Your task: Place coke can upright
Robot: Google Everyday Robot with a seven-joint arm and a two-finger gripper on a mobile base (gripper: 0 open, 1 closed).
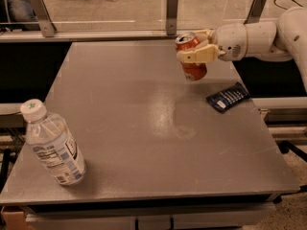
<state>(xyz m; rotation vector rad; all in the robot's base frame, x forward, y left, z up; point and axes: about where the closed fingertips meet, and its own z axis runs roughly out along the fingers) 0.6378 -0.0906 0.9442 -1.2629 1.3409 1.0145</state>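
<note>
1. Over the far right part of the grey table (120, 80), the gripper (192, 46) reaches in from the right on the end of a white arm (259, 35).
2. Its two tan fingers (197, 55) are closed around the coke can (194, 71), one crossing the front of the can about halfway up and the other behind it near the top.
3. The can is red-orange with a silver top, and that top shows above the front finger.
4. It is held nearly upright, with its top leaning a little toward the left.
5. The can's bottom appears to hang just clear of the tabletop, though I cannot tell for certain whether it touches.
6. A flat dark blue packet (228, 97) lies on the table near the right edge, in front of the can and to its right, apart from it.
7. A clear plastic water bottle (53, 147) with a white cap stands near the front left corner, well apart from the can and the gripper.
8. A pale smudge (178, 121) marks the tabletop between the can and the front edge.
9. Behind the table runs a low rail with upright metal posts (172, 11).
</note>
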